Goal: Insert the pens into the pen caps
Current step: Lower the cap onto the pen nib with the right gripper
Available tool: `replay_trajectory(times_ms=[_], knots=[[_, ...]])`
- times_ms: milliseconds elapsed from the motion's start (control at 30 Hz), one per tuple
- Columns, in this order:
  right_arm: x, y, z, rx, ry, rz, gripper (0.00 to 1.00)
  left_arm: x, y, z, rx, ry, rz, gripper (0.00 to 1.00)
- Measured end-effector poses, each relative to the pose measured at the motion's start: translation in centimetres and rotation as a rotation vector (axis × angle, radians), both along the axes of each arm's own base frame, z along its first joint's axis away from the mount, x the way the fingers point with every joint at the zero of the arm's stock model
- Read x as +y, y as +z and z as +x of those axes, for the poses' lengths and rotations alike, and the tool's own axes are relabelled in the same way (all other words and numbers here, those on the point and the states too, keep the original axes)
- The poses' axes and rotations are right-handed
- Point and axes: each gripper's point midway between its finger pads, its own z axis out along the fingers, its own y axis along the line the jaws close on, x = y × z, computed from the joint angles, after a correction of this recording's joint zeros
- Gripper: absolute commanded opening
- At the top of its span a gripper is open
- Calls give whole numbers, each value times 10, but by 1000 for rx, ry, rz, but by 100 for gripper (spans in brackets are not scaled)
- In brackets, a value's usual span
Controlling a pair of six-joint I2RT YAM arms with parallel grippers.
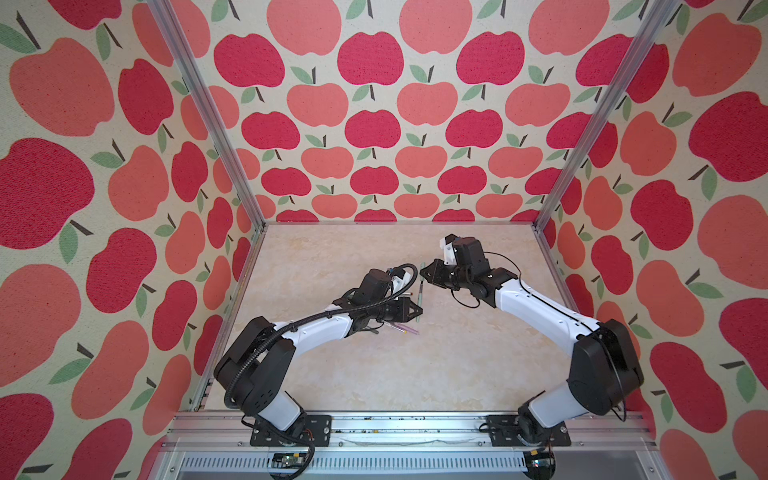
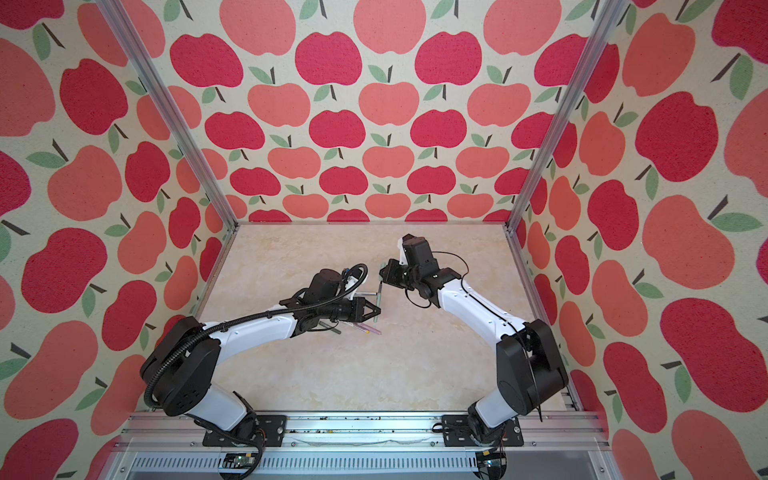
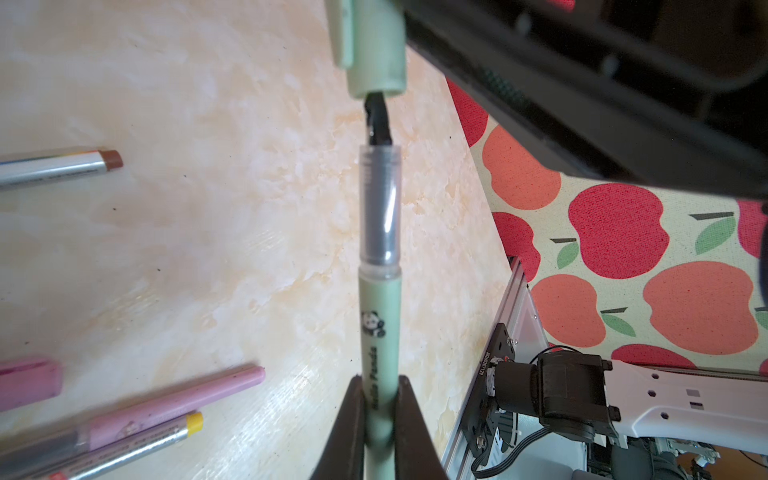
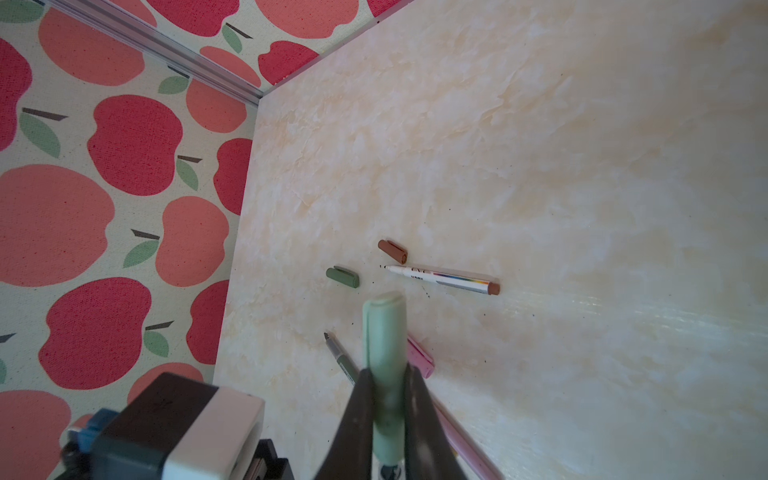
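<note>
My left gripper (image 3: 379,384) is shut on the barrel of a sage green pen (image 3: 379,324). My right gripper (image 4: 386,374) is shut on the sage green pen cap (image 4: 384,332). In the left wrist view the pen's dark tip just enters the open mouth of the cap (image 3: 374,45), with the clear grip section still outside. In both top views the two grippers meet above the middle of the table, the left gripper (image 1: 417,312) nearer and the right gripper (image 1: 423,272) farther, with the pen (image 1: 419,299) between them.
On the marble tabletop (image 4: 582,208) lie a brown cap (image 4: 392,249), a dark green cap (image 4: 343,277), a white pen with a brown end (image 4: 442,279), a dark green pen (image 4: 340,353), a pink cap (image 4: 420,353), a pink pen (image 3: 174,403) and a yellow-ended pen (image 3: 137,444).
</note>
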Motion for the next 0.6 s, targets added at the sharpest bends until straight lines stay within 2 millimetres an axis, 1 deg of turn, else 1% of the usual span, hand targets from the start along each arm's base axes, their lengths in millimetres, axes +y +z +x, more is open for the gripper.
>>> replay_trajectory(times_ms=[367, 600], knots=[[1, 4, -7, -6, 12, 6, 12, 0, 2, 4, -19, 15, -2, 0], [1, 5, -8, -10, 12, 8, 12, 1, 3, 5, -25, 20, -1, 0]])
